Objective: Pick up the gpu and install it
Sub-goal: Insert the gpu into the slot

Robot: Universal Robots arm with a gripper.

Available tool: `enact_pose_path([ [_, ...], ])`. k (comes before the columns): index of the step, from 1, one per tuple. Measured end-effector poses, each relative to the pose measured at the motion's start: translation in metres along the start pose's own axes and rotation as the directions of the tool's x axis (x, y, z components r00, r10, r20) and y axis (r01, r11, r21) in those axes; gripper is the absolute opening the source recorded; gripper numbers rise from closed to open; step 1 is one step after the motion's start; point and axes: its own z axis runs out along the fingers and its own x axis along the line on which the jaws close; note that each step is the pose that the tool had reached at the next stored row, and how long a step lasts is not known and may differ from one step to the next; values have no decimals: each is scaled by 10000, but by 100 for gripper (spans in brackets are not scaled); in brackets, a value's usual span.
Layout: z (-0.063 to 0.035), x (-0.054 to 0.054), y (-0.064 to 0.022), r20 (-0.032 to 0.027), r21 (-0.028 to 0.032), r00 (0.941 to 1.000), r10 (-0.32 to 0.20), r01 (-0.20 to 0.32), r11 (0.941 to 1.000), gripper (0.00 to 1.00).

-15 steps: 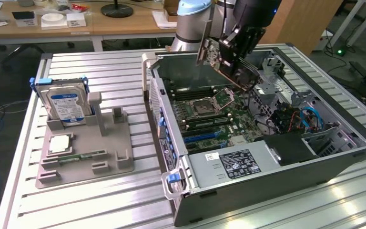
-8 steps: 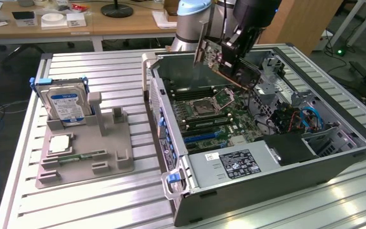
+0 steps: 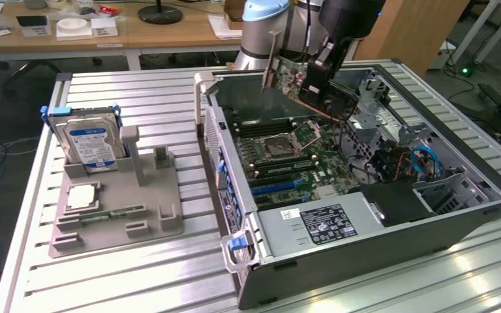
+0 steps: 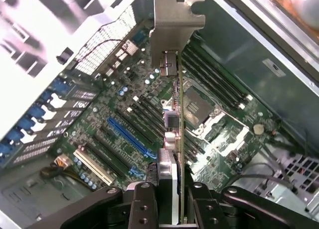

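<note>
gripper clamped on gpu, card edge-on between its fingers | gpu aloft over open computer case, above motherboard | handling: light, stiff, fragile; grip bare board edges

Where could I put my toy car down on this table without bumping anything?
Bare table lies in front of the grey holder, at the near edge, and behind the hard drive toward the desk. Inside the computer case is crowded, with the pincer holding the gpu above it.
</note>
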Motion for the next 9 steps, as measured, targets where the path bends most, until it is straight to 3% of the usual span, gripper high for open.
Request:
enact_pose_path([
  [4, 4, 0, 0, -41, 4, 9979, -644, 644, 9979, 28],
  [9, 6, 0, -1, -93, 5, 9891, -1468, 1468, 9892, 28],
])
